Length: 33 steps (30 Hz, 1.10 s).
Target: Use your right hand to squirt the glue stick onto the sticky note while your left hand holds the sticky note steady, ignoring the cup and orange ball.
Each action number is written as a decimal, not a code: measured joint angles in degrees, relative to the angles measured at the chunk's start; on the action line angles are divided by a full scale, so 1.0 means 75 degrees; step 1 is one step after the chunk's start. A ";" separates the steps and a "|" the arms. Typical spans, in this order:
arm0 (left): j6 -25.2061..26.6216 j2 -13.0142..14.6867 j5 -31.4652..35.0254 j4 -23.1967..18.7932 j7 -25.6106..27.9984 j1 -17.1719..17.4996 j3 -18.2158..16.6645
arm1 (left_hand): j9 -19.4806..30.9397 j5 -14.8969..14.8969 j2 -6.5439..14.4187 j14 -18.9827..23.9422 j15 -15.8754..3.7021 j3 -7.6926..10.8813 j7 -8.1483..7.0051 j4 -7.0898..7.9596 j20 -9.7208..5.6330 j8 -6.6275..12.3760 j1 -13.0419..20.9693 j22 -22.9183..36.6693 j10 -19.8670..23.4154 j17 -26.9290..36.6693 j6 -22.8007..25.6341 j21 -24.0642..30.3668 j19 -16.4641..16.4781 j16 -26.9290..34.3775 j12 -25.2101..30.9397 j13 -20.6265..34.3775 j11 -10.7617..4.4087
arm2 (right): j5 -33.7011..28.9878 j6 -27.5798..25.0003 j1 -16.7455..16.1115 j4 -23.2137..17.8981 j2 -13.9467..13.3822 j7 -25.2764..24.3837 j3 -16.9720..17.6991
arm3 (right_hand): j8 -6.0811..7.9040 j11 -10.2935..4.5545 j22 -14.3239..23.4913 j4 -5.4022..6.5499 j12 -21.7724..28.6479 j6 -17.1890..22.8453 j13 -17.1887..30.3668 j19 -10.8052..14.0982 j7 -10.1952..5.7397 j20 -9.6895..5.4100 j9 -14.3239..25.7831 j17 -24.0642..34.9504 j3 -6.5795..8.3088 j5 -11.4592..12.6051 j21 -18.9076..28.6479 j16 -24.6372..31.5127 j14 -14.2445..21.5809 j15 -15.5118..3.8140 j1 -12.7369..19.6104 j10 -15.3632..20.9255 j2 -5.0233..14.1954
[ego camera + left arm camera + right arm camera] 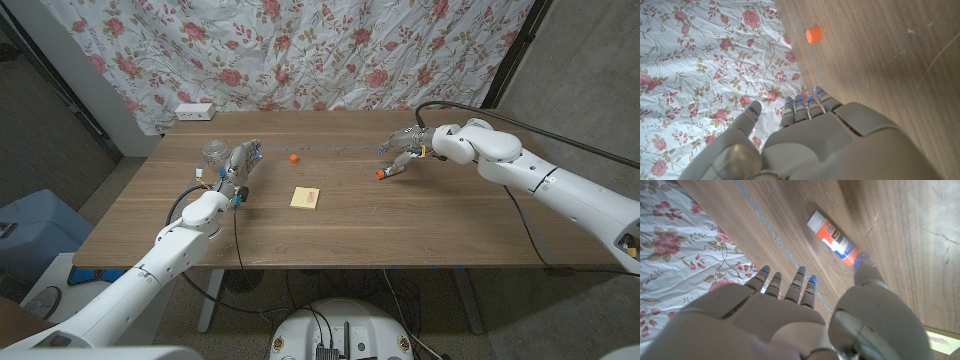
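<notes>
The yellow sticky note [305, 198] lies flat near the middle of the table; one corner of the sticky note [941, 341] also shows in the right wrist view. The glue stick [386, 172] [834, 239], white with an orange end, lies on its side to the note's right. My right hand [405, 148] [790, 315] hovers just behind it with fingers spread and nothing in its grasp. Its thumb tip [861, 261] is right at the stick's orange end. My left hand [238, 166] [805, 135] is well left of the note, fingers straight, holding nothing.
A small orange cylinder [292, 157] [814, 34] sits behind the note, between the two hands. A clear plastic cup [213, 152] stands beside my left hand. A floral cloth [300, 50] hangs behind the table, with a white power strip [195, 111] at the far left corner.
</notes>
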 measured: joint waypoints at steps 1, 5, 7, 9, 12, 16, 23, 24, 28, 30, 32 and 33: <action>0.0000 -0.0005 0.0000 0.0000 0.0002 0.0000 0.0000 | 0.0000 0.0000 0.0000 0.0000 0.0000 0.0000 0.0000 0.0000 0.0000 0.0000 0.0000 0.0000 0.0000 0.0000 0.0000 0.0000 0.0000 0.0000 0.0000 0.0000 0.0000 | -0.0022 0.0005 0.0001 0.0005 0.0003 -0.0003 -0.0004 | 0.0000 0.0010 0.0000 0.0000 0.0000 0.0000 0.0000 0.0000 0.0000 0.0000 0.0000 0.0000 0.0000 0.0000 0.0000 0.0000 0.0000 0.0000 0.0000 0.0011 0.0000; 0.0000 -0.0021 0.0001 0.0001 0.0006 0.0000 0.0000 | 0.0000 0.0000 0.0000 0.0000 0.0000 0.0000 0.0000 0.0000 0.0000 0.0000 0.0000 0.0000 0.0042 0.0000 0.0000 0.0000 0.0000 0.0000 0.0000 0.0000 -0.0041 | -0.0081 0.0029 0.0019 0.0128 0.0037 -0.0024 -0.0080 | 0.0000 -0.0019 0.0000 0.0032 0.0000 0.0000 0.0000 0.0002 0.0000 -0.0002 0.0000 0.0000 0.0032 0.0000 0.0000 0.0000 0.0041 -0.0041 0.0049 0.0065 0.0049; 0.0000 -0.0038 0.0002 0.0018 0.0007 0.0000 0.0003 | 0.0000 0.0000 0.0000 0.0000 0.0000 0.0000 0.0000 0.0000 0.0000 0.0000 0.0000 0.0000 0.0042 0.0000 0.0000 0.0000 0.0000 0.0000 0.0000 0.0000 -0.0041 | -0.0108 0.0048 0.0028 0.0176 0.0046 -0.0033 -0.0103 | 0.0000 -0.0019 -0.0001 0.0032 0.0000 0.0000 0.0000 0.0039 0.0000 -0.0038 0.0000 0.0000 0.0032 0.0000 0.0000 0.0000 0.0041 -0.0041 0.0049 0.0064 0.0049; 0.0000 -0.0047 0.0003 0.0027 0.0009 -0.0002 0.0011 | 0.0000 0.0000 0.0000 0.0000 0.0000 0.0000 0.0000 0.0000 0.0000 0.0000 0.0000 0.0000 0.0042 0.0000 0.0000 0.0000 0.0000 0.0000 0.0000 0.0000 -0.0041 | -0.0151 0.0083 0.0039 0.0229 0.0058 -0.0059 -0.0127 | 0.0000 -0.0049 -0.0001 0.0032 0.0000 0.0000 0.0000 0.0084 0.0000 -0.0084 0.0000 0.0000 0.0032 0.0000 0.0031 0.0000 0.0069 -0.0070 0.0051 0.0095 0.0050; 0.0000 -0.0061 0.0004 0.0042 0.0011 -0.0008 0.0026 | 0.0000 0.0000 0.0000 0.0000 0.0000 0.0000 -0.0029 0.0000 0.0000 0.0000 0.0000 0.0000 0.0041 -0.0001 0.0029 0.0000 0.0000 0.0000 0.0000 0.0000 -0.0041 | -0.0185 0.0124 0.0057 0.0313 0.0080 -0.0082 -0.0169 | 0.0000 -0.0059 -0.0001 0.0053 0.0000 0.0042 0.0000 0.0085 -0.0043 -0.0084 0.0000 0.0000 0.0053 0.0000 0.0031 0.0040 0.0095 -0.0095 0.0131 0.0105 0.0050; 0.0011 -0.0072 0.0004 0.0047 0.0019 -0.0011 0.0033 | 0.0000 0.0000 0.0000 0.0000 0.0000 0.0000 -0.0029 0.0001 0.0000 0.0000 0.0000 0.0000 0.0041 0.0000 0.0029 0.0000 0.0000 0.0000 0.0000 0.0000 -0.0041 | -0.0215 0.0161 0.0082 0.0424 0.0112 -0.0110 -0.0223 | 0.0000 -0.0045 -0.0001 0.0074 0.0000 0.0113 0.0000 0.0167 -0.0114 -0.0167 -0.0001 0.0001 0.0074 0.0000 0.0060 0.0056 0.0208 -0.0125 0.0131 0.0173 0.0050; 0.0064 -0.0075 0.0002 0.0045 0.0037 -0.0012 0.0043 | 0.0000 0.0000 0.0000 0.0000 0.0000 0.0000 -0.0028 0.0001 0.0028 0.0000 0.0000 0.0000 0.0041 0.0000 0.0029 0.0000 0.0028 0.0000 -0.0033 0.0000 -0.0040 | -0.0305 0.0259 0.0157 0.0606 0.0192 -0.0176 -0.0334 | 0.0000 -0.0159 -0.0002 0.0053 0.0000 0.0177 -0.0001 0.0277 -0.0178 -0.0165 -0.0001 0.0001 0.0094 0.0000 0.0061 0.0057 0.0275 -0.0193 0.0336 0.0287 -0.0003; 0.0072 -0.0074 -0.0001 0.0041 0.0039 -0.0011 0.0044 | 0.0000 0.0000 0.0000 0.0000 0.0000 0.0000 -0.0029 0.0001 0.0028 0.0000 0.0000 0.0000 0.0041 -0.0001 0.0028 0.0000 0.0028 0.0000 -0.0033 0.0000 -0.0040 | -0.0320 0.0270 0.0168 0.0624 0.0203 -0.0193 -0.0348 | 0.0000 -0.0169 -0.0002 0.0071 0.0000 0.0177 -0.0001 0.0277 -0.0178 -0.0165 -0.0001 0.0001 0.0112 0.0000 0.0061 0.0084 0.0315 -0.0234 0.0360 0.0296 0.0021; 0.0105 -0.0066 -0.0017 0.0023 0.0041 -0.0012 0.0046 | 0.0000 0.0000 0.0000 0.0030 0.0030 0.0000 -0.0028 0.0001 0.0028 0.0000 0.0000 0.0000 0.0041 -0.0001 0.0028 0.0000 0.0028 0.0000 -0.0032 0.0000 -0.0040 | -0.0365 0.0297 0.0213 0.0716 0.0249 -0.0233 -0.0412 | 0.0000 -0.0239 -0.0002 0.0085 0.0000 0.0219 -0.0001 0.0359 -0.0219 -0.0247 -0.0001 0.0001 0.0126 0.0000 0.0061 0.0119 0.0384 -0.0302 0.0361 0.0424 0.0023; 0.0117 -0.0065 -0.0024 0.0021 0.0041 -0.0012 0.0046 | 0.0000 0.0000 0.0000 0.0042 0.0042 0.0000 -0.0028 0.0001 0.0028 0.0000 0.0000 0.0000 0.0041 -0.0001 0.0028 0.0000 0.0028 0.0000 -0.0032 0.0000 -0.0040 | -0.0393 0.0306 0.0230 0.0749 0.0267 -0.0259 -0.0439 | 0.0000 -0.0301 -0.0002 0.0085 0.0000 0.0292 -0.0001 0.0418 -0.0202 -0.0249 -0.0001 0.0001 0.0126 -0.0020 0.0061 0.0119 0.0468 -0.0386 0.0420 0.0536 0.0082; 0.0133 -0.0053 -0.0034 0.0010 0.0041 -0.0012 0.0046 | -0.0001 0.0001 0.0000 0.0042 0.0042 0.0000 -0.0028 0.0001 0.0028 0.0000 0.0000 0.0000 0.0041 -0.0001 0.0028 0.0000 0.0028 0.0000 -0.0032 0.0000 -0.0040 | -0.0456 0.0323 0.0246 0.0784 0.0283 -0.0326 -0.0467 | 0.0000 -0.0307 -0.0002 0.0083 0.0019 0.0399 -0.0001 0.0497 -0.0208 -0.0276 0.0007 0.0001 0.0128 -0.0036 0.0061 0.0161 0.0535 -0.0454 0.0460 0.0636 0.0122; 0.0138 -0.0053 -0.0039 0.0010 0.0041 -0.0012 0.0046 | 0.0000 0.0000 0.0000 0.0041 0.0042 0.0000 -0.0028 0.0001 0.0028 0.0000 0.0000 0.0000 0.0041 -0.0001 0.0028 0.0000 0.0028 0.0000 -0.0032 0.0000 -0.0040 | -0.0456 0.0323 0.0251 0.0799 0.0290 -0.0326 -0.0480 | 0.0015 -0.0308 -0.0002 0.0064 0.0048 0.0416 -0.0001 0.0514 -0.0212 -0.0293 0.0025 0.0001 0.0147 -0.0036 0.0061 0.0161 0.0593 -0.0474 0.0460 0.0715 0.0122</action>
